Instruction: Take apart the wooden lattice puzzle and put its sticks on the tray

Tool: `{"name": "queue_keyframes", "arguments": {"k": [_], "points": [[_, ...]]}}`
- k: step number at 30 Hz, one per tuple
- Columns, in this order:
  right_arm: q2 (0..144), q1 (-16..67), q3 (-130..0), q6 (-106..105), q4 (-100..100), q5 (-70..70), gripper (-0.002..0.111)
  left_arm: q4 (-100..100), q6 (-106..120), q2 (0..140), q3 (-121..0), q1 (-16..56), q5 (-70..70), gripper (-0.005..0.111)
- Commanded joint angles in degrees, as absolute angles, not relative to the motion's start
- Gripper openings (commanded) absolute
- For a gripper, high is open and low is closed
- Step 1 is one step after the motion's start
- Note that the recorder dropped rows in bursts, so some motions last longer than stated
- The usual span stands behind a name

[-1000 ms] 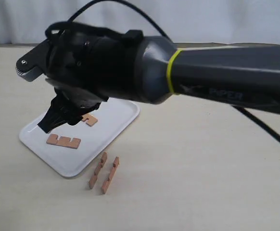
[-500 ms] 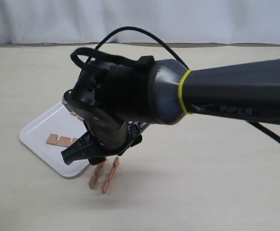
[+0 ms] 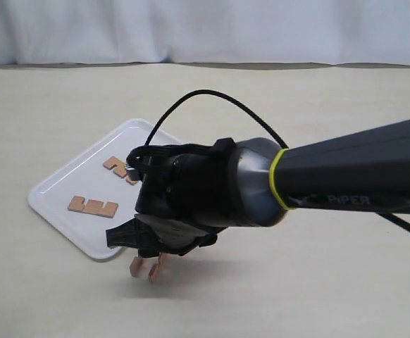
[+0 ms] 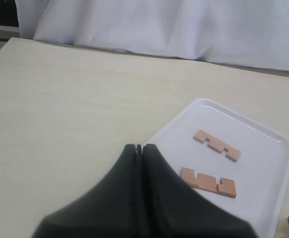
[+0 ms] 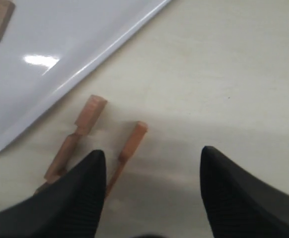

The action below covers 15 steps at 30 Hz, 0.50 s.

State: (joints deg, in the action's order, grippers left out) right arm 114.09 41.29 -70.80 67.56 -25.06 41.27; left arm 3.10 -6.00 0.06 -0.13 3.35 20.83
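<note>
Sticks [image 3: 92, 206] lie loose in two pairs, none interlocked. One pair rests flat on the tray [image 3: 53, 201], left of centre in the exterior view: one near the tray's front edge, the other farther back, half tucked behind the black wrist. The left wrist view shows both of those clearly, notches and all, well apart from each other.

Now the action: the tabletop pair [image 3: 146, 266] sits just off the tray's near corner, lower left of centre, side by side on the tabletop [image 3: 318, 296]. Only their near ends peek out, because the right end effector [image 3: 152, 246] hangs right on top of them, its arm [image 3: 360, 183] reaching in from the right edge.

Over to the right wrist view: the fingers [image 5: 85, 188] stand wide apart, gripping nothing. The outer stick [image 5: 129, 144] lies inside the gap, hard against one fingertip and partly covered by it. The inner stick [image 5: 77, 134] lies outside the gap, between that finger and the tray's rim. Whether the fingertip touches wood, I cannot tell.

The left end effector [image 4: 141, 148] has its fingers pressed together, empty, with the tray's two sticks in view just beyond its tips.
</note>
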Motion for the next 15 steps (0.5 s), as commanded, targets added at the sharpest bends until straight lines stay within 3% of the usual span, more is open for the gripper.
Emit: {"name": "queue_keyframes", "arguments": {"k": [1, 15], "points": [[113.44, 41.25, -69.33, 72.68, -29.67, 40.34, 0.054, 3.54, -6.15, 0.0, 0.0, 3.4, 20.28, 0.0], [116.08, 41.25, -69.24, 73.31, -28.8, 35.61, 0.053, 3.54, -6.15, 0.0, 0.0, 3.4, 20.28, 0.0]]}}
